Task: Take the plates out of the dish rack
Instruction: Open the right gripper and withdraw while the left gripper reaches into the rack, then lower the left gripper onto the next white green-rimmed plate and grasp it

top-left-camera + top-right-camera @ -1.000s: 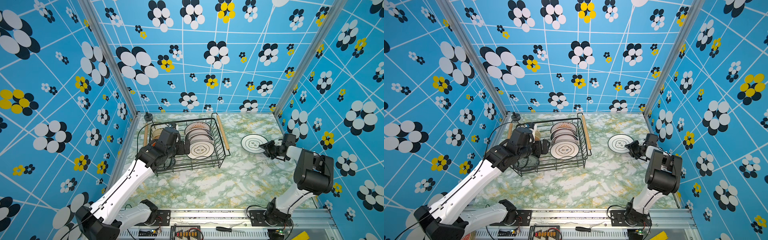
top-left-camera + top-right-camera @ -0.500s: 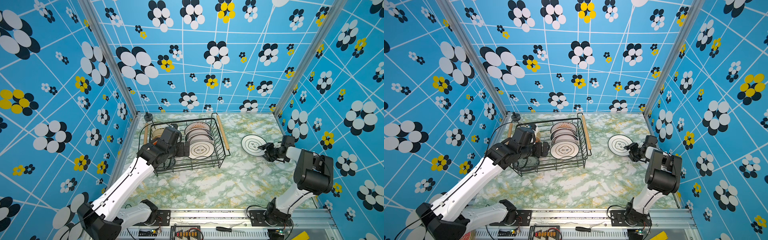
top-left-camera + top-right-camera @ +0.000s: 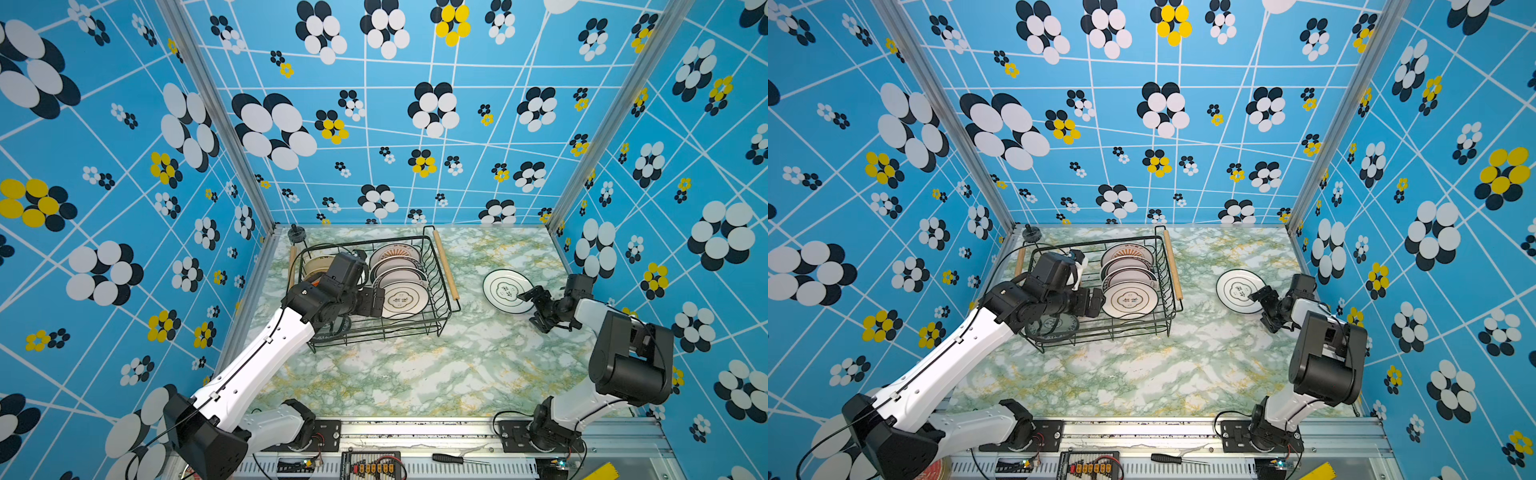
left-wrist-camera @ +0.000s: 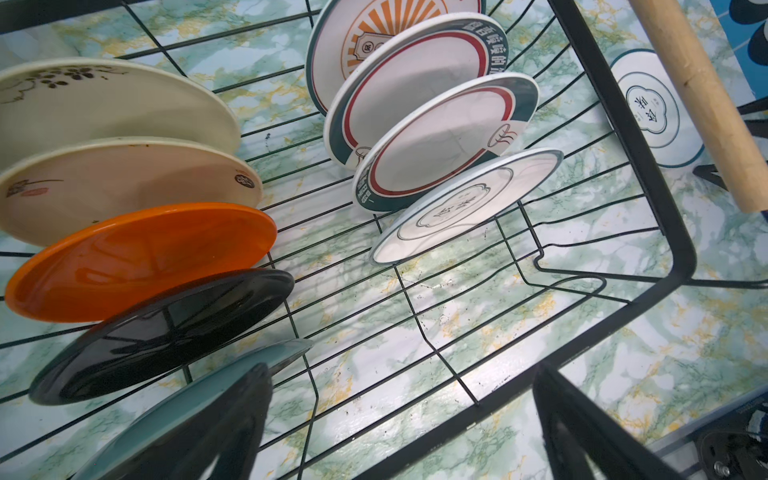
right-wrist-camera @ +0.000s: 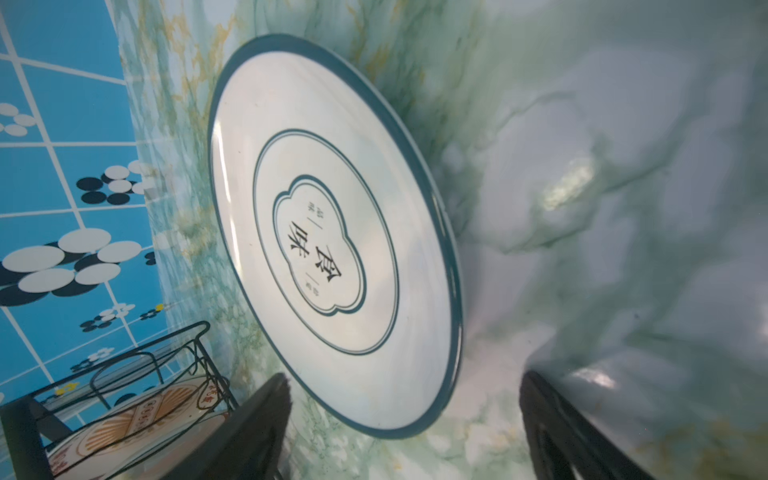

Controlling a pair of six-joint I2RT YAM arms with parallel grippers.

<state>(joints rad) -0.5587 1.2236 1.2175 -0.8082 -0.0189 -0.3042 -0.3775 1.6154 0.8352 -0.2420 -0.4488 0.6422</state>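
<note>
Favours the left hand (image 4: pixel 403 370), open well above the dish rack (image 4: pixel 625 137), over the right hand (image 3: pixel 535 311), open by the white plate (image 3: pixel 505 289) flat on the counter (image 3: pixel 415 374).

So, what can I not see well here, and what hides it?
Left row of plates: in both top views the left arm covers most of it.
Blue-grey plate: in the left wrist view the left jaws and the bottom edge hide most of it.
Print on the plate on the table: too small to read in both top views.
Red round thing: in a top view, cut off by the bottom edge.
</note>
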